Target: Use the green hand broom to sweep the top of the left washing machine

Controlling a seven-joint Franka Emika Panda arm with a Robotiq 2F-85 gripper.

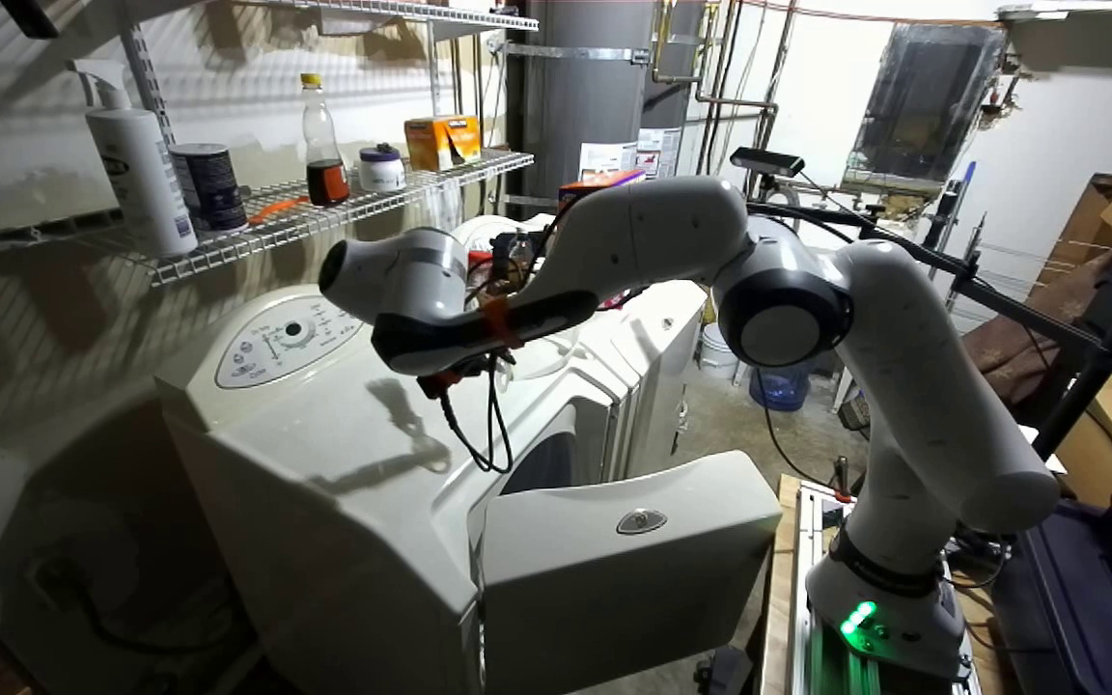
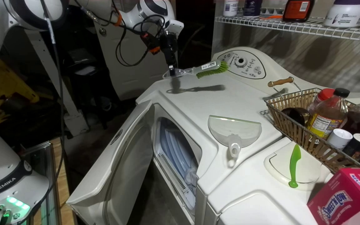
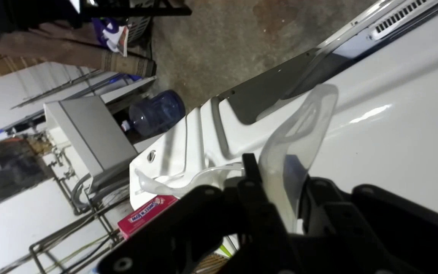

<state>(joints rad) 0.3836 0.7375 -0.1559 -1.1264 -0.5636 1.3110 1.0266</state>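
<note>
In an exterior view, the green hand broom [image 2: 212,71] hangs level over the back of the left washing machine [image 2: 195,101], its lime bristles facing down near the control dial. A shadow lies on the flat white top, apart from the broom. My gripper [image 2: 172,71] points down at a slant, shut on the clear handle. The wrist view shows the handle [image 3: 274,163] between the black fingers of the gripper [image 3: 280,179]; the bristles are out of sight there. Another exterior view shows the machine's top [image 1: 324,439], but my arm hides the broom and fingers.
A clear dustpan [image 2: 234,126] lies at the top's near corner. Beside it stand a basket [image 2: 292,122] of bottles, a green utensil [image 2: 295,162] and a pink box [image 2: 342,200]. The machine's door [image 1: 628,569] hangs open. A wire shelf [image 1: 276,246] runs along the wall.
</note>
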